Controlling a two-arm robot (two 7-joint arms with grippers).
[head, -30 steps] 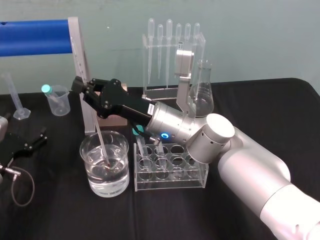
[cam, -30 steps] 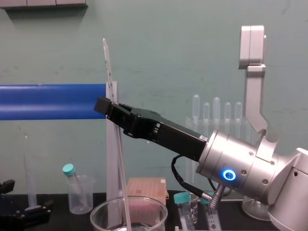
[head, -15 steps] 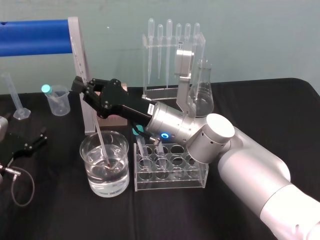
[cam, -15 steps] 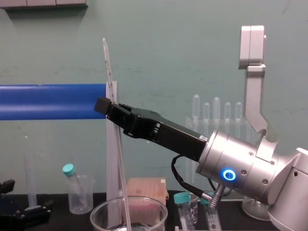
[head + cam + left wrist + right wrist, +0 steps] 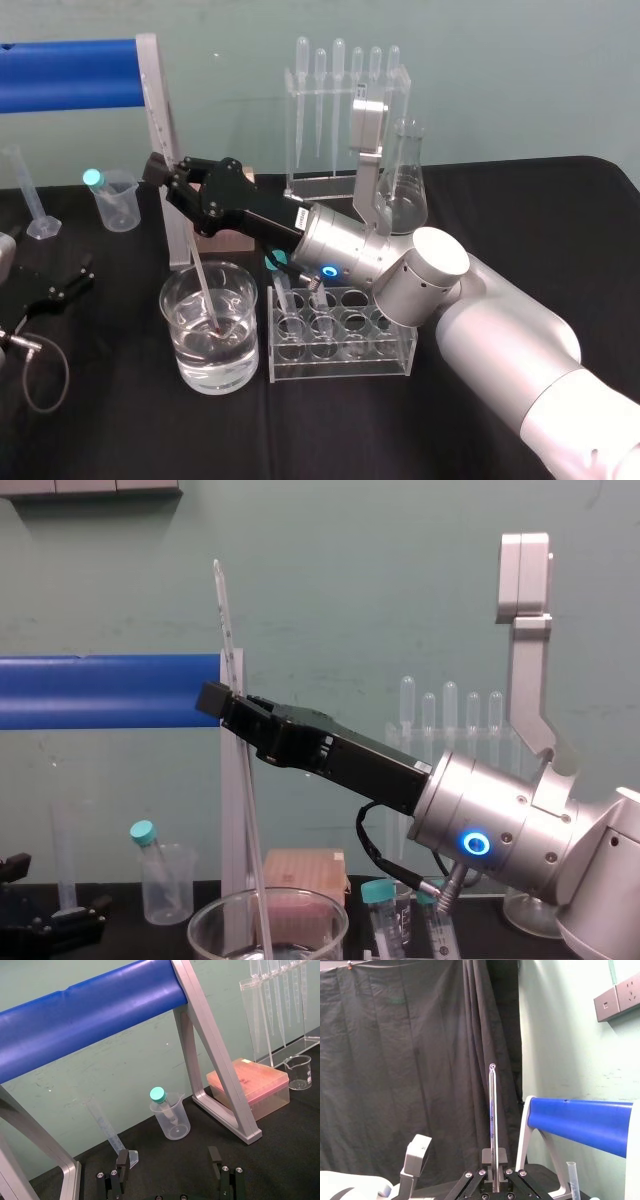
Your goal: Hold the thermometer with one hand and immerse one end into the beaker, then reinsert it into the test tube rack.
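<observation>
One thermometer [image 5: 228, 660], right end effector [image 5: 162, 173] clenching it, blurs inside beaker [image 5: 188, 372]; left end effector [image 5: 168, 1159] lies released.

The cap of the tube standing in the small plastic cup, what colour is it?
Teal. The cap shows best in the left wrist view.

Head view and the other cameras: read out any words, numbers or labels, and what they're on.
None is legible.
Thermometer, held by the right gripper, dipped in the beaker: scale marks too small.
White label behind that gripper: blurred.
Left gripper, parked open at far left: no text.
</observation>
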